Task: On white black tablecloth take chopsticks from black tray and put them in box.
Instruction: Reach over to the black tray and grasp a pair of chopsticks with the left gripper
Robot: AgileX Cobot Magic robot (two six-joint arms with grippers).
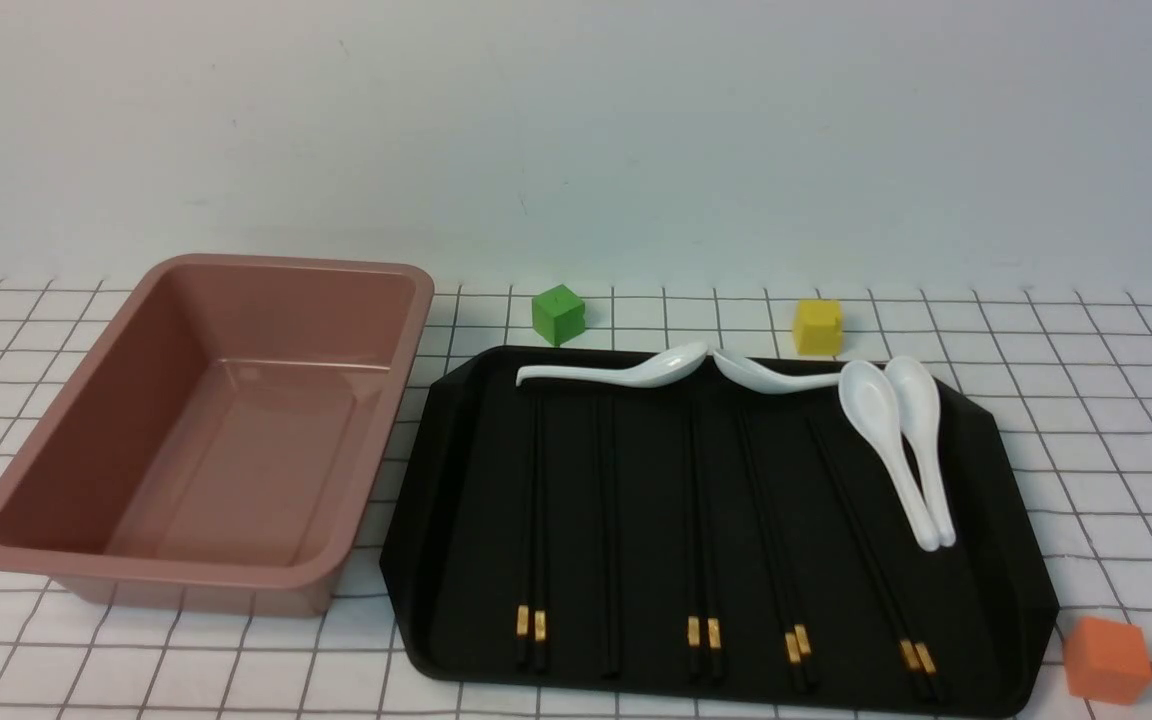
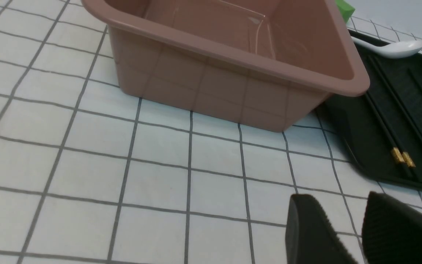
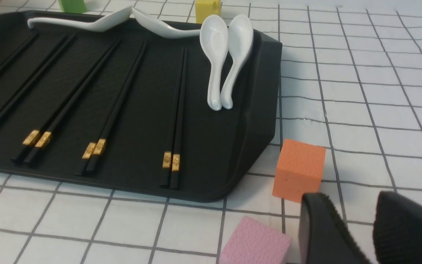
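Several pairs of black chopsticks [image 1: 702, 520] with gold bands lie lengthwise on the black tray [image 1: 651, 520], on the grid tablecloth [image 1: 1086, 450]. The empty pink-brown box [image 1: 296, 320] stands left of the tray. Neither gripper shows in the front view. My left gripper [image 2: 337, 198] is open and empty over the cloth, near the box's [image 2: 214, 84] front corner and the tray's corner [image 2: 357, 146]. My right gripper [image 3: 348, 196] is open and empty over the cloth, off the tray's right front corner; the nearest pair of chopsticks [image 3: 176, 110] lies apart from it.
Several white spoons [image 1: 921, 450] lie at the tray's far edge and right side. A green cube [image 1: 558, 314] and a yellow cube [image 1: 817, 326] stand behind the tray. An orange cube [image 1: 1106, 657] and a pink cube [image 3: 255, 242] sit close to my right gripper.
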